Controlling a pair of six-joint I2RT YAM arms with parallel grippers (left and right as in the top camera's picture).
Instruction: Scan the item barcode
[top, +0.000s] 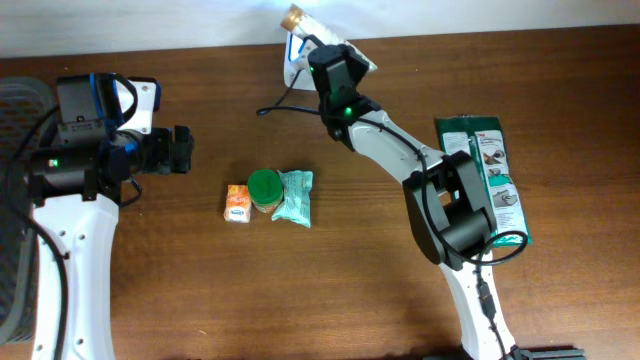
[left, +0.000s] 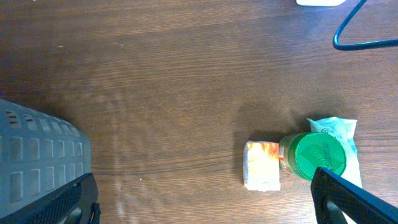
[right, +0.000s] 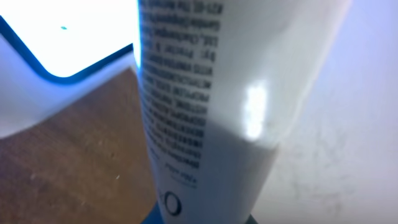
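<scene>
One tube (top: 304, 30) is pinched by the right gripper (top: 318, 48), at the scanner (top: 290, 66) just beside its jaws: scan step. Next move likely calls for rolling its barcode toward the scanner. Long axis runs crosswise through the jaws, cap (top: 293, 16) outward. Left gripper (top: 186, 150) jaws: spread, empty.
</scene>
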